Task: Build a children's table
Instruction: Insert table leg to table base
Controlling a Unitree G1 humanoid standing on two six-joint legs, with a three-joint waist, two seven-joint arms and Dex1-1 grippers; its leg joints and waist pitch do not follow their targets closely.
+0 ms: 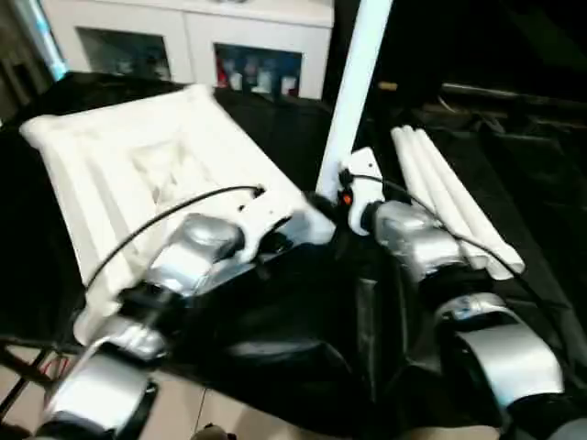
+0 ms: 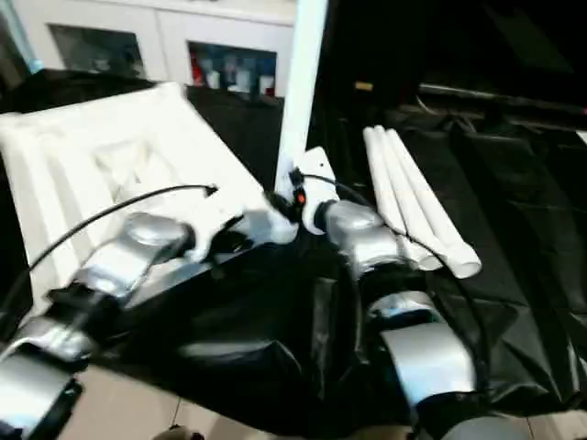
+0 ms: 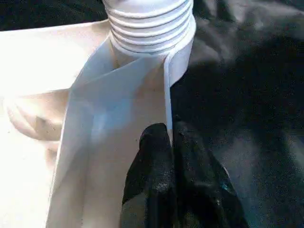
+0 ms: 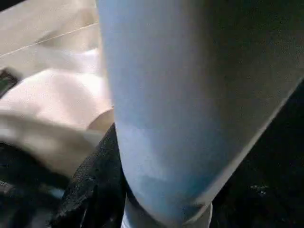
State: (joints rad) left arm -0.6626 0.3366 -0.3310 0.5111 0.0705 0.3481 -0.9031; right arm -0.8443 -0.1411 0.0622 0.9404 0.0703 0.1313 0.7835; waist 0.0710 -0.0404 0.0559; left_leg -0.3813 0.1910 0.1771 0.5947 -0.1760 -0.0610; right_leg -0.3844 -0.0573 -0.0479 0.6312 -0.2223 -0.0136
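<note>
Right gripper (image 4: 118,199) clasping upright leg (image 1: 353,92), left gripper (image 3: 171,142) pinched on tabletop (image 1: 138,174) rib, 3 legs (image 1: 454,202) beside

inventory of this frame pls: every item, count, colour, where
tabletop: 1, white, underside up on the black cloth, robot's left
upright leg: 1, white, threaded end at the tabletop's near corner socket
spare legs: 3, white, lying together on the cloth, robot's right
black cloth: 1, covers the work surface
cabinet: 1, white, glass doors, behind
left gripper: black fingers pinched on a tabletop rib
right gripper: clamped around the upright leg
</note>
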